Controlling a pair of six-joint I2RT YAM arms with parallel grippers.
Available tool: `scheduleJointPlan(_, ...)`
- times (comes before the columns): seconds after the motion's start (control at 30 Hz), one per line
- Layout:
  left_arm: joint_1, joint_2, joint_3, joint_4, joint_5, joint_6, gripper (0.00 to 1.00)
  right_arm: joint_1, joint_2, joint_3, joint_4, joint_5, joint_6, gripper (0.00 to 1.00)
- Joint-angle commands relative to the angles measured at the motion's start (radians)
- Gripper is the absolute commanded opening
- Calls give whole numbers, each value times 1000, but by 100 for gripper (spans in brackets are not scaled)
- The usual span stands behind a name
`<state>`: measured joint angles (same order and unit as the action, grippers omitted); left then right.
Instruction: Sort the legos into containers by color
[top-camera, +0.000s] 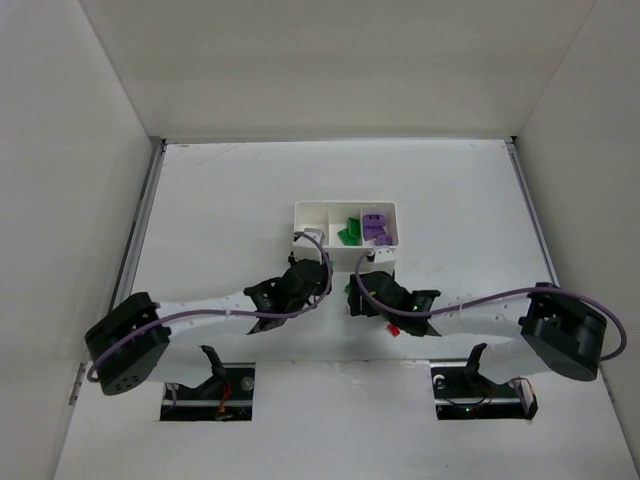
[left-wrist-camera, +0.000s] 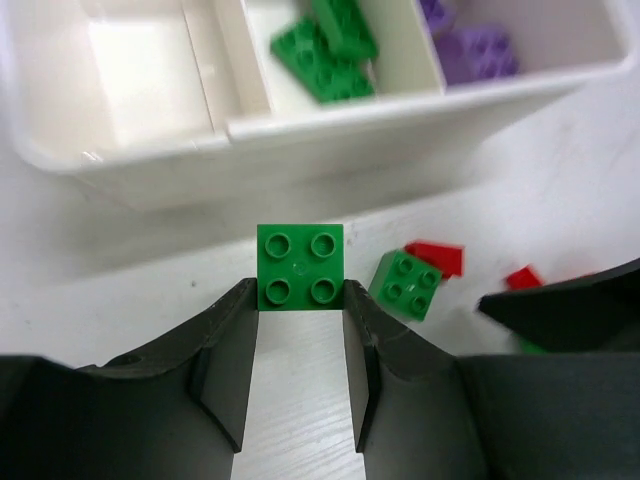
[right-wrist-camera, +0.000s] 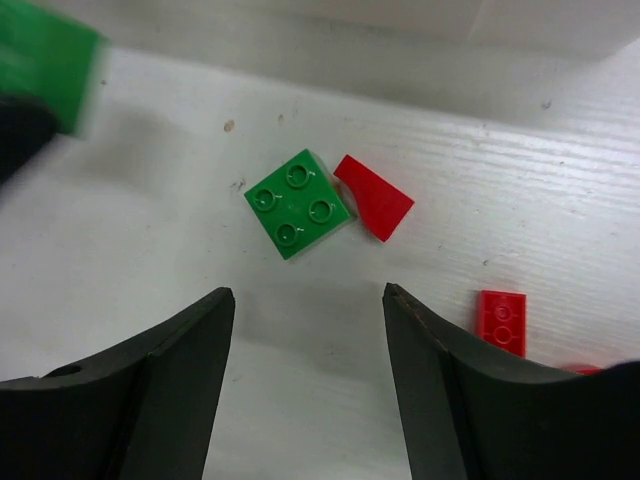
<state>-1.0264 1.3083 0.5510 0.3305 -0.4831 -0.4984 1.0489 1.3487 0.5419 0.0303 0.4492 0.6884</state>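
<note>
Gripping a green brick (left-wrist-camera: 300, 266) by its sides, the left gripper (left-wrist-camera: 300, 302) is closed to the brick's width, just short of the tray (left-wrist-camera: 330, 125). The right gripper (right-wrist-camera: 308, 310) hangs wide open and empty over a loose green brick (right-wrist-camera: 297, 203) touching a red wedge (right-wrist-camera: 375, 197). The delivery step seems to be in hand: carry forward and release over the middle compartment (left-wrist-camera: 300, 25), where green bricks (left-wrist-camera: 325, 55) lie, with purple ones (left-wrist-camera: 478, 52) to its right.

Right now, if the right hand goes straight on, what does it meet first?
The right hand would probably meet the loose green brick first, beside a red wedge; depth is unclear.
</note>
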Motion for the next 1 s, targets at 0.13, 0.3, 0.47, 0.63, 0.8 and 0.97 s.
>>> scheduleJointPlan(0.13,82,-191,49,-96,-6,-11,16,13,139,96,88,-11,20,76)
scheduleJointPlan(0.3,137,-202,75,-78,44,-19,16,13,223,138,76,77,19,68)
scheduleJointPlan(0.47,147,-175,90,-42,66,-22,16,16,279,170,34,134,22,68)
scheduleJointPlan(0.63,147,-158,104,-27,69,-22,17,16,335,208,29,169,31,63)
scheduleJointPlan(0.8,150,-135,135,-19,93,-22,17,33,330,228,5,250,42,35)
scheduleJointPlan(0.97,156,-55,204,13,139,-22,17,70,147,167,11,264,43,32)
